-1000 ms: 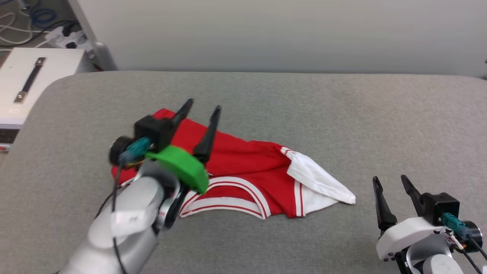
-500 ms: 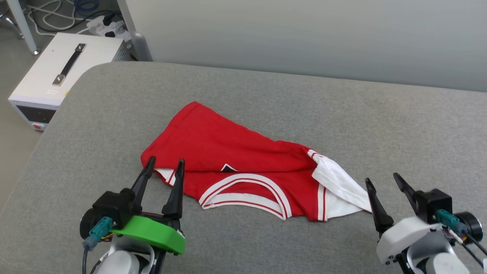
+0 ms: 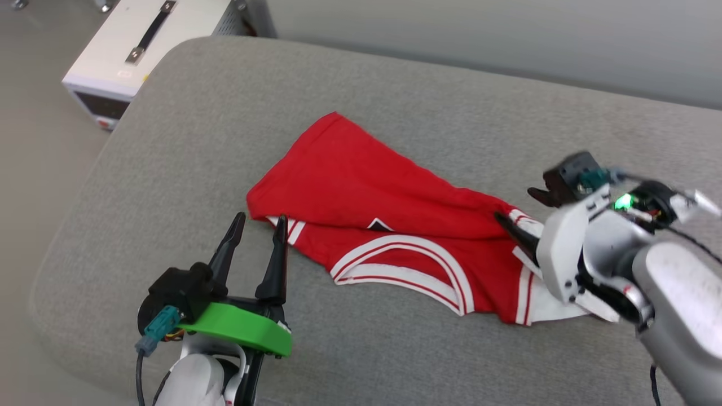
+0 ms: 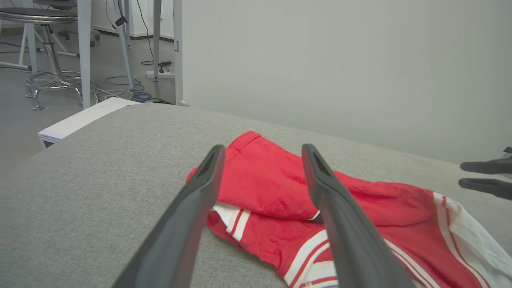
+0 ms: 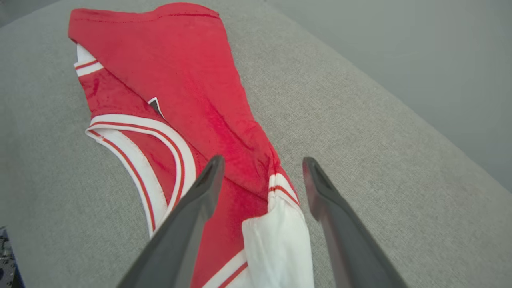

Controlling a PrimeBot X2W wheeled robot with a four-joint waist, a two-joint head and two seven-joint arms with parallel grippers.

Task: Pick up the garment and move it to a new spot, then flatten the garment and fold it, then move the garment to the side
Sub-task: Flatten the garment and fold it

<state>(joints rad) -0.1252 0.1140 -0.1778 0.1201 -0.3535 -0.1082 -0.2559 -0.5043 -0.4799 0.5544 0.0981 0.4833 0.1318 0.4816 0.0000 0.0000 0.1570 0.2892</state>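
Note:
The garment (image 3: pixel 366 192) is a red jersey lying crumpled and partly folded on the grey padded surface (image 3: pixel 451 96), its striped collar toward me and a white sleeve (image 5: pixel 276 240) at its right end. My left gripper (image 3: pixel 259 220) stands open just before the garment's left corner, fingers pointing at it and holding nothing. In the left wrist view the garment (image 4: pixel 272 180) lies between and beyond the left gripper (image 4: pixel 262 150). My right gripper (image 3: pixel 516 207) hovers open over the sleeve end; in its wrist view the right gripper (image 5: pixel 263 160) straddles the sleeve seam of the garment (image 5: pixel 180 72).
A white box with a dark handle (image 3: pixel 130 51) sits on the floor beyond the surface's rounded left corner. A stool and cables (image 4: pixel 52 76) stand farther off. A pale wall runs behind the surface. The right gripper (image 4: pixel 480 176) shows at the left wrist view's right edge.
The head camera has turned. My left gripper drew back from above the garment to its near left corner. My right gripper swung up from the lower right to over the sleeve end.

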